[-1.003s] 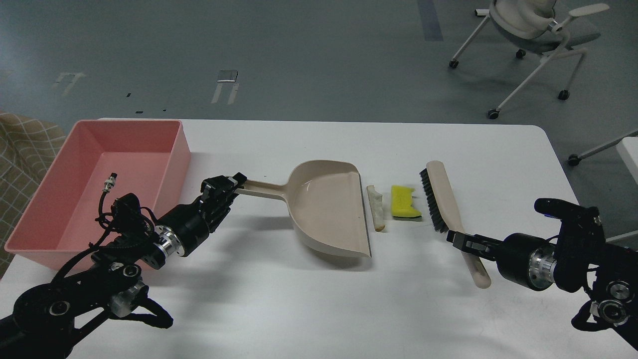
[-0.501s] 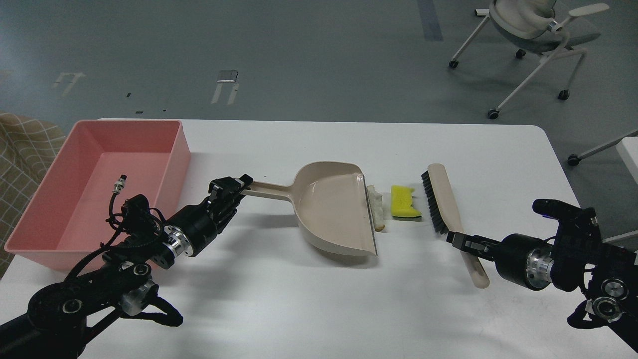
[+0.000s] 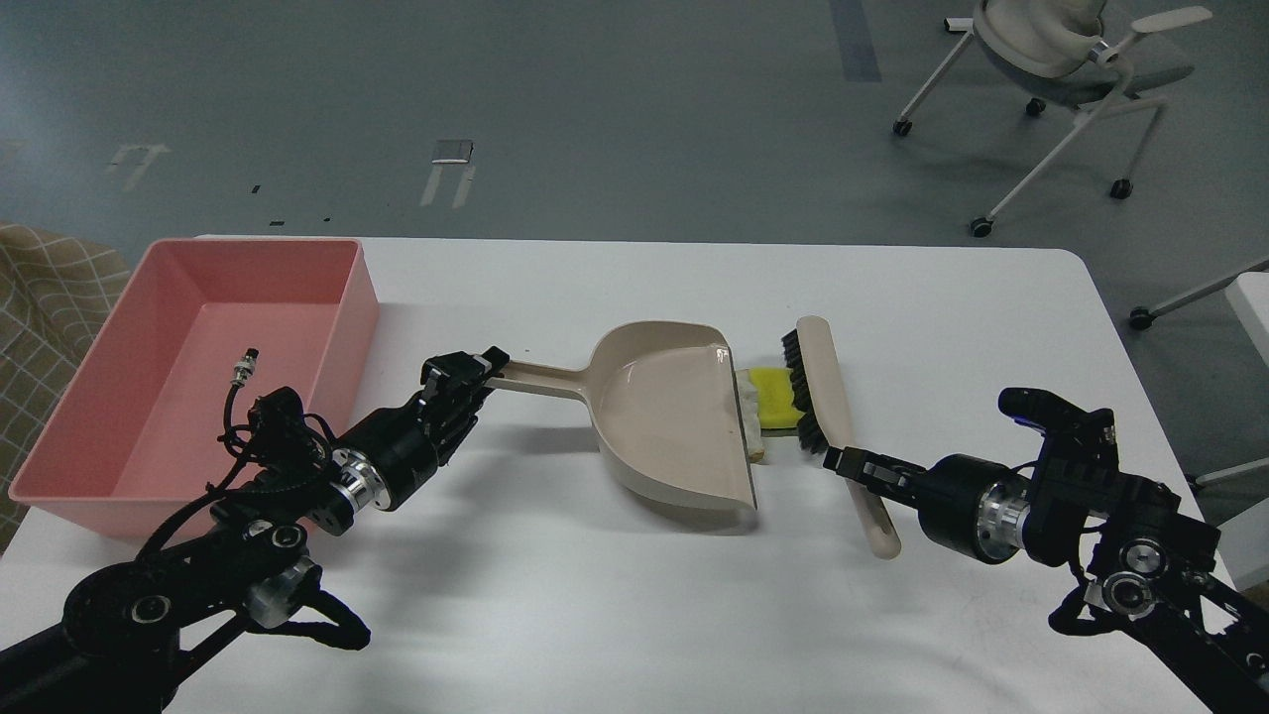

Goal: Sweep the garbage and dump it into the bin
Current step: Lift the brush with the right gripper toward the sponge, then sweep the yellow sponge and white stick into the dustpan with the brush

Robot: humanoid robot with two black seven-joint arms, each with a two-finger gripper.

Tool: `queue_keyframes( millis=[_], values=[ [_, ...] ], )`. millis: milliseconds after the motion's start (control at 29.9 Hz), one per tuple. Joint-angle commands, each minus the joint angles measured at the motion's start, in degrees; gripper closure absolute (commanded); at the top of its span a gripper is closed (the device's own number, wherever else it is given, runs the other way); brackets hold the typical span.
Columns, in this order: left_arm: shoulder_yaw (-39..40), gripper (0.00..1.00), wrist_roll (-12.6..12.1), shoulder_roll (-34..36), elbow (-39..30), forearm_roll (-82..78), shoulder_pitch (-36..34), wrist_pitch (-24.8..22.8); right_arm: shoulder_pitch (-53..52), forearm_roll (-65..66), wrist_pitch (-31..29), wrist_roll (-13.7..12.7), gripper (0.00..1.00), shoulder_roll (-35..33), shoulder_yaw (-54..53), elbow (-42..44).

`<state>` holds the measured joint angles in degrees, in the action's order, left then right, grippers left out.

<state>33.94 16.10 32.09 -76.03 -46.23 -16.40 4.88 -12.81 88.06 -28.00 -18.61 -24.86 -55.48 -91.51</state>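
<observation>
The beige dustpan (image 3: 674, 416) lies mid-table, mouth to the right. My left gripper (image 3: 474, 369) is shut on the end of its long handle. The off-white slice with tan crust (image 3: 753, 426) lies against the pan's lip. The yellow sponge piece (image 3: 771, 397) is squeezed between the slice and the black bristles of the beige hand brush (image 3: 828, 407). My right gripper (image 3: 855, 464) is shut on the brush handle. The pink bin (image 3: 198, 367) stands at the table's left, apart from the pan.
A small metal connector on a cable (image 3: 244, 369) stands up from my left arm in front of the bin. Wheeled chairs (image 3: 1061, 79) stand on the floor beyond the table's far right. The white table (image 3: 615, 615) ends near my right arm.
My right gripper has swept the brush left, pushing the yellow piece against the slice at the pan's lip. My left gripper has slid the dustpan slightly right.
</observation>
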Motion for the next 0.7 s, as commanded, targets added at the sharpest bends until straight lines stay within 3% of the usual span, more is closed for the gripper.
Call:
queue_keyframes(
  millis=[0, 669],
  values=[
    [0.0, 1.0, 0.0, 0.2, 0.0, 0.0, -0.1, 0.0, -2.9, -0.2, 0.0, -0.1, 1.0, 1.5, 2.3, 0.8],
    [-0.1, 1.0, 0.1, 0.5, 0.0, -0.1, -0.1, 0.0, -10.3, -5.1, 0.0, -0.1, 1.0, 11.1, 6.5, 4.4]
  ],
)
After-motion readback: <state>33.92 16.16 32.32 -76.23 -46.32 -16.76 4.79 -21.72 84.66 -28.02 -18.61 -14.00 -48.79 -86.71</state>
